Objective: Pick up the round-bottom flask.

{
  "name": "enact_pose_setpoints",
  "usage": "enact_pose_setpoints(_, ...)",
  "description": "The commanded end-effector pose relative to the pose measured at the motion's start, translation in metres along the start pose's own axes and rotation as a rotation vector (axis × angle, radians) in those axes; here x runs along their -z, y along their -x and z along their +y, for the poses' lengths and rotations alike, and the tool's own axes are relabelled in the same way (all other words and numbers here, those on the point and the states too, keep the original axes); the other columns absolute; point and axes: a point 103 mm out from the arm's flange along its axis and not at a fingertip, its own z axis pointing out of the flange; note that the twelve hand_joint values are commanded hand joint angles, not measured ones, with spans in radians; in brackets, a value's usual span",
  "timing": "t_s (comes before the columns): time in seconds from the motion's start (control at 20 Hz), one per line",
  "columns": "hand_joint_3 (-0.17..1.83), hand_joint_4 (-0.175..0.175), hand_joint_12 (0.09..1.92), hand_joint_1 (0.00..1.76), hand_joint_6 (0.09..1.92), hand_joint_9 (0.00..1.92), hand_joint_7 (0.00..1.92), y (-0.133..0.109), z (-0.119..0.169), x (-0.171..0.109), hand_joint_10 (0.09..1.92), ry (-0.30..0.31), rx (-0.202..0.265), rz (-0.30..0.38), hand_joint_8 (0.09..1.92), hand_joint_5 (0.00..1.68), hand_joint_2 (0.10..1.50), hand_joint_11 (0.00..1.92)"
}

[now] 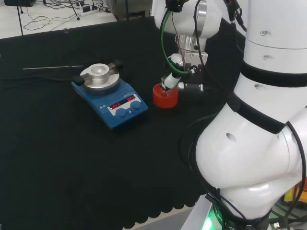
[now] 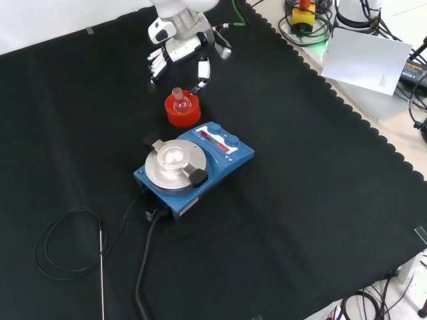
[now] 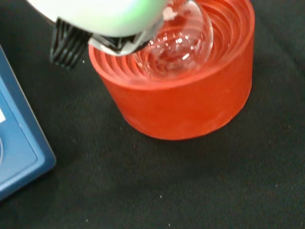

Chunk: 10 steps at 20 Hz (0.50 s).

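One round-bottom flask (image 2: 179,101) sits in one red ribbed stand (image 2: 183,112). There is one blue hotplate stirrer (image 2: 195,165) with two knobs on its front panel, one thin metal probe (image 2: 101,267), several black cables (image 2: 143,267), and one hand (image 2: 175,52).

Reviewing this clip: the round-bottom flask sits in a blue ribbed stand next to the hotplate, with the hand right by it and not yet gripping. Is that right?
Not quite: the stand is red, not blue; the blue thing is the hotplate beside it. The front view shows this plainly. The rest holds: the flask sits in the stand, and the hand is close by, its fingers not closed on the flask.
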Motion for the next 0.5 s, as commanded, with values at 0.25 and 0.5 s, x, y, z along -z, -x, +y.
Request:
enact_pose_setpoints(0.25,0.77,-0.010,1.45,1.04,0.92,0.25,0.01,-0.003,0.001,-0.005,0.73,0.033,0.009,-0.005,0.59,0.99,0.56,0.04)
enact_pose_setpoints(0.5,0.71,0.170,1.43,1.11,0.78,0.31,0.05,0.001,0.002,-0.004,0.71,0.050,0.011,-0.014,0.63,1.21,0.64,0.11)
